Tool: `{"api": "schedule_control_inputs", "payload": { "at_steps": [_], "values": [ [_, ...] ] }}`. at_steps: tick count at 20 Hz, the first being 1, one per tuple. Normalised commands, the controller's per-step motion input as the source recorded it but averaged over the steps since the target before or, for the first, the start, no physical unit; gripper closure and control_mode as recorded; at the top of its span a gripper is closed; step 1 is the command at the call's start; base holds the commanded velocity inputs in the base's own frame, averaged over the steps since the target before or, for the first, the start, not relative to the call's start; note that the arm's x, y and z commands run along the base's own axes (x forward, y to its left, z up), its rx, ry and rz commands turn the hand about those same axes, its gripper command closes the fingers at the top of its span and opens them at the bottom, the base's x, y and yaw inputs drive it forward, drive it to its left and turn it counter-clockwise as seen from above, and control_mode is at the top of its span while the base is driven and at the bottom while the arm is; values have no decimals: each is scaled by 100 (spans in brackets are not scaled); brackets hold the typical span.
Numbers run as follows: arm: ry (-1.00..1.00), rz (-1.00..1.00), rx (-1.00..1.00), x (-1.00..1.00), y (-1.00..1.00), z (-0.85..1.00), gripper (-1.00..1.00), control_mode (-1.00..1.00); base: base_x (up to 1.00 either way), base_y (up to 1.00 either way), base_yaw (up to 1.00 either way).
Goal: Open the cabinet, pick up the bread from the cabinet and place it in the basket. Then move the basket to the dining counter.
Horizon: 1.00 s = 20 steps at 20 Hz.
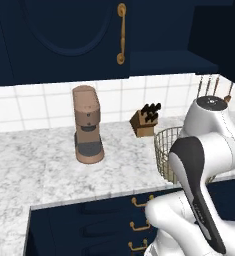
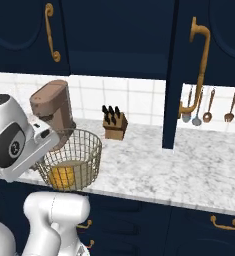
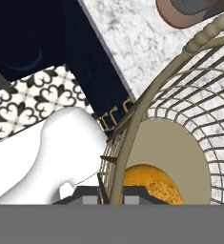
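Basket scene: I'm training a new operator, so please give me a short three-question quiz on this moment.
1. True or false: the bread lies inside the basket.
2. What is the gripper shut on? A) the basket's rim B) the bread C) a cabinet handle
3. Fill in: the wooden block by the tiled wall holds ____.

Key: 1 true; 2 A; 3 knives.
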Motion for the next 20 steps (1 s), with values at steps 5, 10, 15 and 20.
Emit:
{"api": "schedule_control_inputs", "payload": {
  "at_steps": [5,10,15,20],
  "values": [
    [0,0,0,0,0,0,100,100,-81,-20,-39],
    [0,0,0,0,0,0,100,100,-62,-24,-59],
    [0,0,0,0,0,0,100,100,-5,-42,-77],
    [0,0,0,0,0,0,100,100,0,-71,-78]
  ]
}}
